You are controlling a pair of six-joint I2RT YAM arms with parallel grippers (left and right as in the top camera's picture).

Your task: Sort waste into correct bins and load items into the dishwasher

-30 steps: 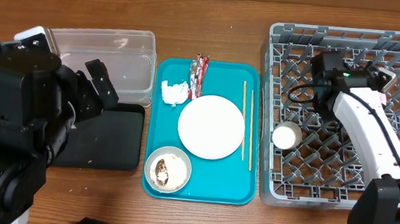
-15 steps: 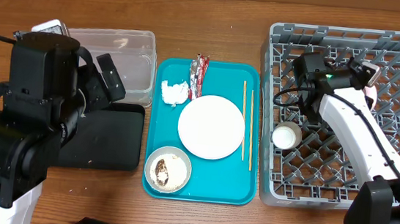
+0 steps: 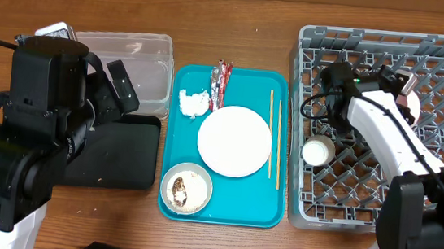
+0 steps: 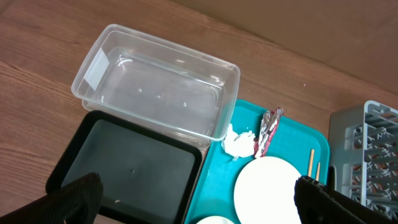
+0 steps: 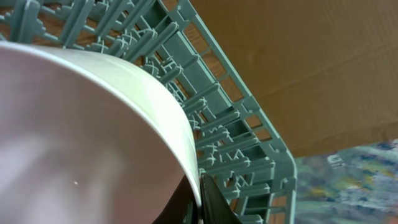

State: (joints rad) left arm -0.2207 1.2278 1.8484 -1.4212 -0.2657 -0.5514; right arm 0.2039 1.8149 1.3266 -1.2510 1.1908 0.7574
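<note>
My right gripper [image 3: 408,84] is shut on the rim of the pale-pink bowl [image 5: 81,137], held on edge over the grey dish rack [image 3: 379,189]; the pinch shows in the right wrist view [image 5: 200,202]. A small white cup [image 3: 317,151] lies in the rack. My left gripper [image 3: 119,88] is open and empty above the clear tub [image 3: 143,56] and the black tray [image 3: 121,156]. On the teal tray [image 3: 222,209] lie a white tissue [image 3: 194,102], a red-and-silver wrapper [image 3: 220,82], the round plate [image 3: 235,140], chopsticks [image 3: 274,138] and a grey-rimmed bowl [image 3: 186,188] with food scraps.
The left wrist view shows the clear tub [image 4: 155,93], black tray [image 4: 124,168], tissue [image 4: 239,143], wrapper [image 4: 268,127], plate [image 4: 270,190] and a rack corner [image 4: 367,155]. Rack pegs [image 5: 211,106] stand close behind the bowl. The table is brown wood.
My right gripper has moved a little to the left over the rack with the bowl in it. My left arm shifted and turned a second ago and has since stayed still.
</note>
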